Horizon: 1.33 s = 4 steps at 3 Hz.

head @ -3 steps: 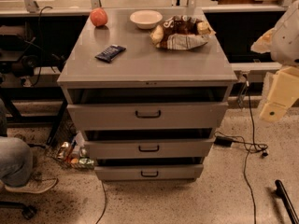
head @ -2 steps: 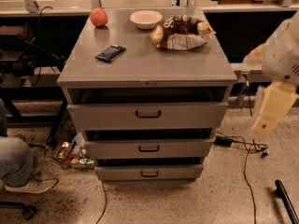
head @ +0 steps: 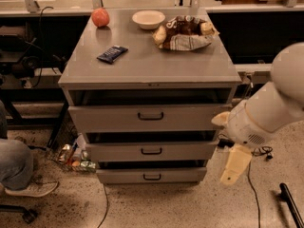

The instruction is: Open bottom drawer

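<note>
The grey cabinet has three drawers. The bottom drawer is the lowest and shortest, with a small black bar handle. A dark gap shows above its front panel. My white arm comes in from the upper right. My gripper hangs down beside the cabinet's lower right corner, right of the bottom drawer and about level with it, apart from the handle.
On the cabinet top are an apple, a bowl, a snack bag and a dark blue bar. Cans lie on the floor at left. A person's leg and shoe are at the far left. Cables run at right.
My arm has swung down and to the left. The gripper has dropped from beside the top drawer to beside the bottom drawer. The drawers have not moved.
</note>
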### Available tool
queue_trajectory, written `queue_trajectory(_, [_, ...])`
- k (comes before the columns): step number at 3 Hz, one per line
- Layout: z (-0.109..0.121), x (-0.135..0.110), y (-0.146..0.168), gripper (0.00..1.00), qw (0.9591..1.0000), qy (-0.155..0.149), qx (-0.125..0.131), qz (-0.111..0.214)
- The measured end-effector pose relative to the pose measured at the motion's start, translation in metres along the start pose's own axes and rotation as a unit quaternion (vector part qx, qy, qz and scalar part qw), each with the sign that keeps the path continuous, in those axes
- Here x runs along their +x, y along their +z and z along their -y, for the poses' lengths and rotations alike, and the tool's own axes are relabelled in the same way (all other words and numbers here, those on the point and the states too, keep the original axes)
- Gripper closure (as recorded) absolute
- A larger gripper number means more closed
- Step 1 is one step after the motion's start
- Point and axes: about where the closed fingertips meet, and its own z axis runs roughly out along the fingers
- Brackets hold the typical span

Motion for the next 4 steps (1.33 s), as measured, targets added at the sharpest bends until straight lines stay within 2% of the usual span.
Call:
queue_trajectory(1, [-0.012,-0.006,0.073,0.00,0.9985,0.013,-0.033,0.042])
queue_trajectory(2, [-0.027,-0.019,0.140,0.00,0.9948,0.025,-0.066,0.073])
queue_trajectory(3, [-0.027,-0.019,0.139,0.00,0.9948,0.025,-0.066,0.073])
queue_trajectory(4, [-0.035,-0.007,0.161,0.00,0.9919,0.045,-0.077,0.090])
